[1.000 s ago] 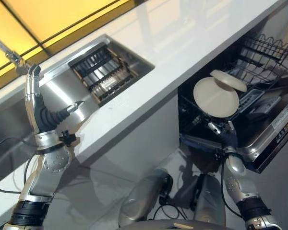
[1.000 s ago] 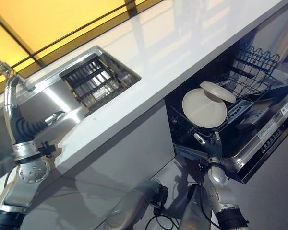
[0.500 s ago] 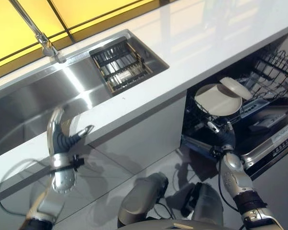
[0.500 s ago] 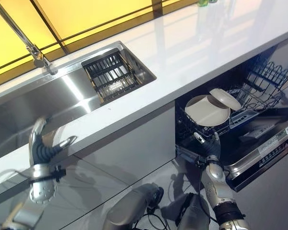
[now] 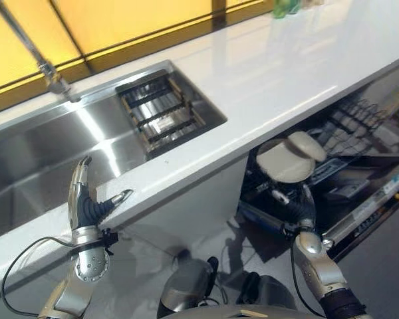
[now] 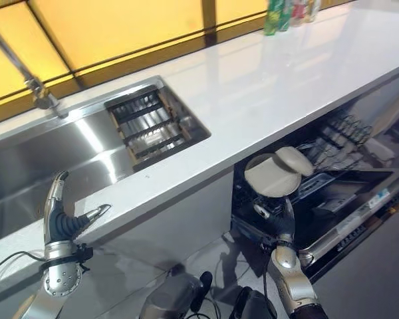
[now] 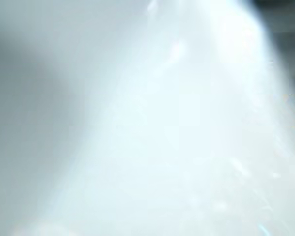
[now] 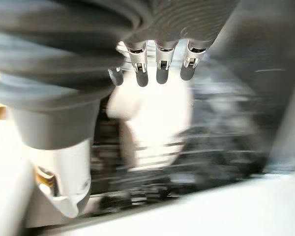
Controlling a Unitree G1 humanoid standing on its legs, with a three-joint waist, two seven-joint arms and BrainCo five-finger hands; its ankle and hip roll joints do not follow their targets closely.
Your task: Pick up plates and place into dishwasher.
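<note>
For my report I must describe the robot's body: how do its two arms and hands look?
Both arms are silver-grey metal with rounded joints. The left hand and the right hand have slim silver fingers with dark tips and a separate thumb. A dark ribbed cover wraps each hand's back and wrist. Darker bands ring the forearms.

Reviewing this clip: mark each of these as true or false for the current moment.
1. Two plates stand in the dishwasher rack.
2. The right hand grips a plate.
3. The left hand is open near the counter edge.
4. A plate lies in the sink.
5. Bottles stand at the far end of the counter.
1. True: two plates stand in the dishwasher rack.
2. False: the right hand is open below the plates, holding nothing.
3. True: the left hand is open by the counter edge.
4. False: the sink holds a slatted rack, no plate.
5. True: bottles stand there.
</note>
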